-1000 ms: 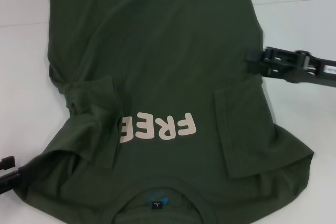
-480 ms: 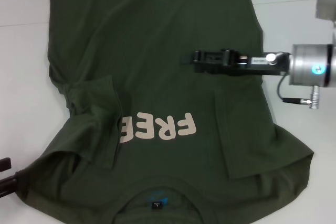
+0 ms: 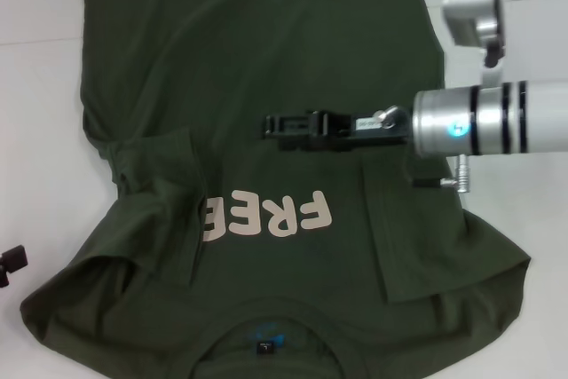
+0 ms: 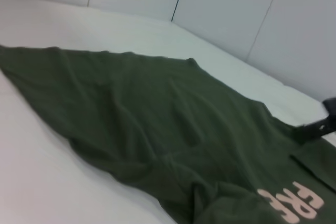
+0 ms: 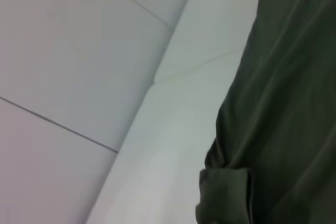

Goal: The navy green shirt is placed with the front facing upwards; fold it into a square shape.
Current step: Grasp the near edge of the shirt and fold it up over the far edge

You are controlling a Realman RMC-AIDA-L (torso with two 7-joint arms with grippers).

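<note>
With both sleeves already folded in, the navy green shirt [image 3: 266, 130] lies face-up on the white desk [image 3: 35, 130], the right pincer [image 3: 271, 125] (grip state cannot be told) held over its chest; the next fold is best started from an edge.

The navy green shirt [image 4: 157, 129] is lying spread and rumpled across the white desk [image 4: 47, 182], its pale letters [image 4: 294, 203] showing, while the right end effector [image 4: 321, 124] is reaching over its middle.
</note>
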